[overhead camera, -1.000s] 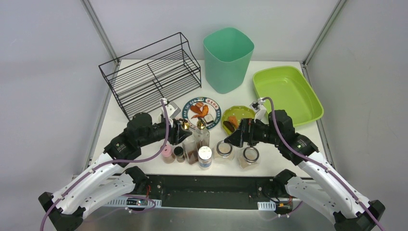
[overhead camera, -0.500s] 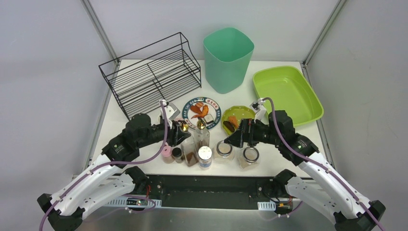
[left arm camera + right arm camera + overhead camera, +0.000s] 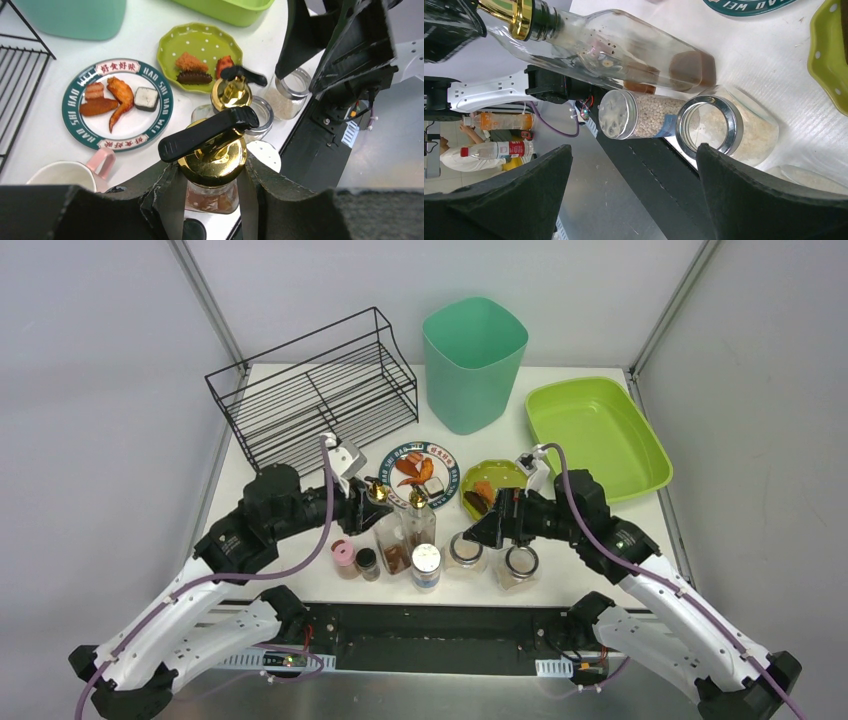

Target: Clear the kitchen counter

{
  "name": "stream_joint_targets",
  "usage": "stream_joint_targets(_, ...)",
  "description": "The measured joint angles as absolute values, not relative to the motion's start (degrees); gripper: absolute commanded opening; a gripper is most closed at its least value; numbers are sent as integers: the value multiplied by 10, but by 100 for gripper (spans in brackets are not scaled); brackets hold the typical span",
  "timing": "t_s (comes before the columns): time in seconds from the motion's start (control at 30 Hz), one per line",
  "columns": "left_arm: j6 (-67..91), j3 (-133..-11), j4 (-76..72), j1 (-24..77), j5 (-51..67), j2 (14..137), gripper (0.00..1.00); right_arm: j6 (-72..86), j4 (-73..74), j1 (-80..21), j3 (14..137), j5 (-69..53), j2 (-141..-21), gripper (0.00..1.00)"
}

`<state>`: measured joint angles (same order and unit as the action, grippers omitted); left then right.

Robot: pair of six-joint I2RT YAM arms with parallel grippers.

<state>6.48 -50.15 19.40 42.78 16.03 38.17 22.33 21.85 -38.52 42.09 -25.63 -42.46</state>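
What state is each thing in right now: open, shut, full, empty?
Left gripper, shut on the nearer gold-topped bottle.
Right gripper, open, holding nothing.
Wide glass jar, lidless, part full of pale grains.
White-lidded jar, closed.
Patterned plate, holding food.
Green dish, holding food.
Lime tray, empty.
Wire rack, empty.
Teal bin, upright.

I see the bottle (image 3: 393,542), a 2nd bottle (image 3: 421,524) and jars (image 3: 465,550) crowding the near edge, 2 plates (image 3: 420,472) just behind. Rack (image 3: 310,400), bin (image 3: 473,360), tray (image 3: 595,430) wall the far side. Bare counter (image 3: 565,580) lies right of the jars.
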Motion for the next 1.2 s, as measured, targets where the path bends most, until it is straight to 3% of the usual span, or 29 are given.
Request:
stream_joint_targets(0.63, 20, -756, 355, 428, 92, 505, 0, 238, 205, -399, 421, -253, -437, 99)
stream_joint_targets(1.2, -28, -1062, 386, 403, -57, 741, 0, 252, 193, -416, 421, -228, -449, 99)
